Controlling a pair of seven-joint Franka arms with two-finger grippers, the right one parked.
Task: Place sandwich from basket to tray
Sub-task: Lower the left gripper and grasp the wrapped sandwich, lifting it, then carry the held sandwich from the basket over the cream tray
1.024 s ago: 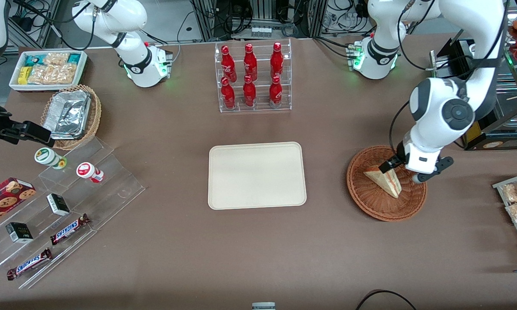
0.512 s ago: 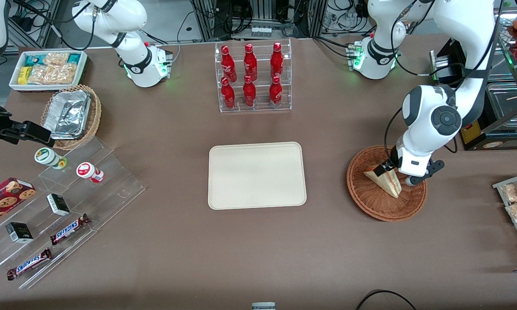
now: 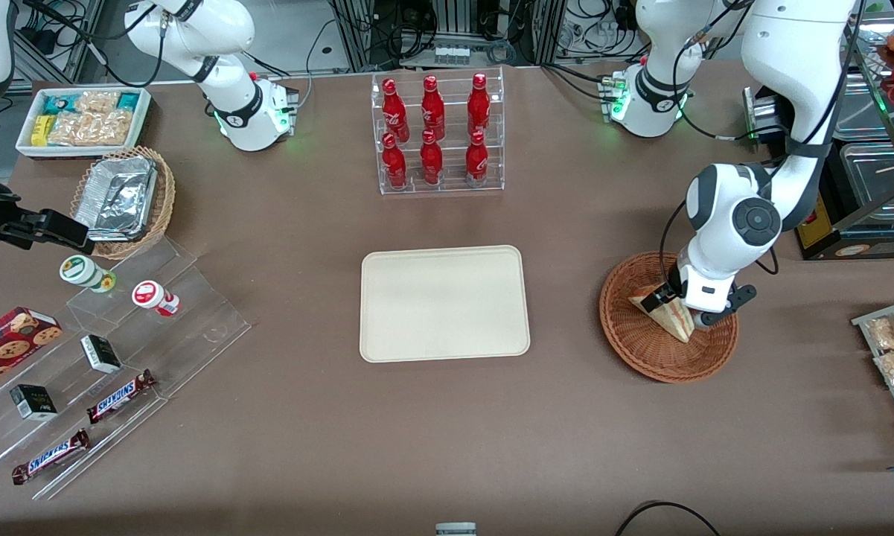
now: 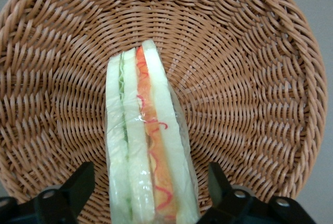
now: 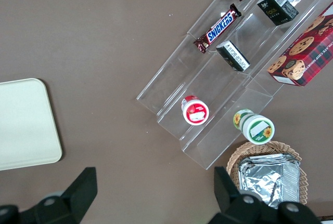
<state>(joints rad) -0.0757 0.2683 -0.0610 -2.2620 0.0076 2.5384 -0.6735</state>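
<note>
Brown surface [image 3: 566, 417]; tray [image 3: 444, 304] bare. Gripper [image 3: 679, 305] down in basket [image 3: 633, 335], fingers [image 4: 78, 185] spread wide, straddling sandwich [image 4: 148, 146], not touching.

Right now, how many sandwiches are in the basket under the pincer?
1: the sandwich stands on edge in the basket, between the open pincer's fingers. None appear hidden.

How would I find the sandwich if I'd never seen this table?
Look toward the working arm's end of the table for the round reddish-brown basket. Inside it lies the sandwich, with the robot's open hand straddling it. It is a wrapped white-bread wedge with orange and green layers, the basket's only item.
</note>
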